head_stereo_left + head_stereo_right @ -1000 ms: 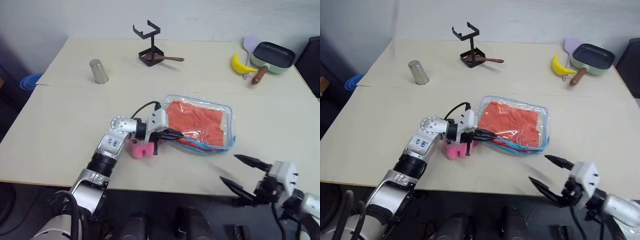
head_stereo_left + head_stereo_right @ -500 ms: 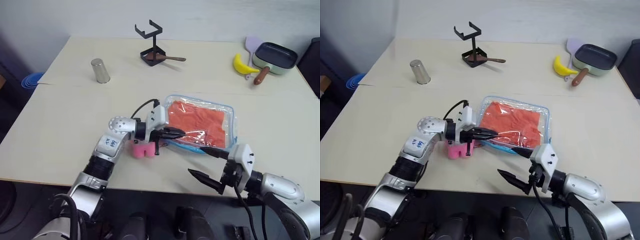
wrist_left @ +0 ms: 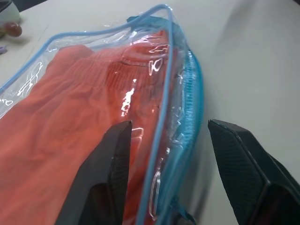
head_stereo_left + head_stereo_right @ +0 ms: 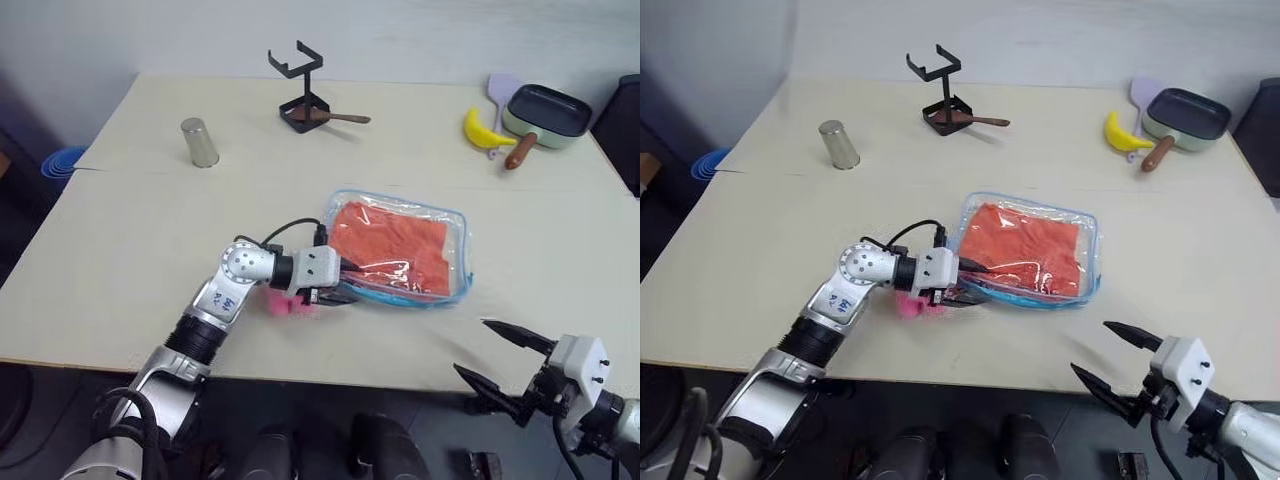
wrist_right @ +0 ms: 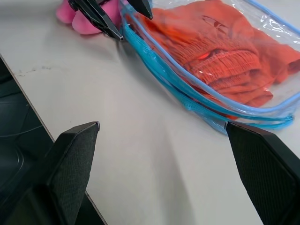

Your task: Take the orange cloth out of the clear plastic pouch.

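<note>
Your left gripper (image 4: 345,283) sits at the near left corner of the clear plastic pouch with the light blue zipper edging (image 4: 455,222), its two black fingers spread apart. In your left wrist view one finger (image 3: 110,173) lies over the pouch's top film while the other (image 3: 243,164) stands off to the side over bare table, so the blue edge runs between them; the jaws are parted and you cannot tell whether they pinch anything. The bright orange-red cloth (image 4: 390,245) is inside the pouch, lying flat and filling most of it, seen through the film. The pouch lies flat on the cream-coloured table (image 4: 150,240), roughly at its middle, a little toward your right.

Just behind your left gripper, touching the pouch's near left corner or very close to it, lies the small pink plush toy (image 4: 285,304), partly hidden by the wrist.

Your right gripper (image 4: 500,362) hangs over the table just inside its near edge on your right, well apart from the pouch, fingers spread wide with nothing between them.

At the far side of the table you have a black wire stand (image 4: 299,92) with a brown spoon (image 4: 340,118) lying in its base, and a metal cup (image 4: 199,142) well to its left. In the far right corner sits a pale green pan with a dark inside and a brown handle (image 4: 545,113), a yellow banana (image 4: 482,131) just beside it and a lilac spatula (image 4: 498,88) behind that
</note>
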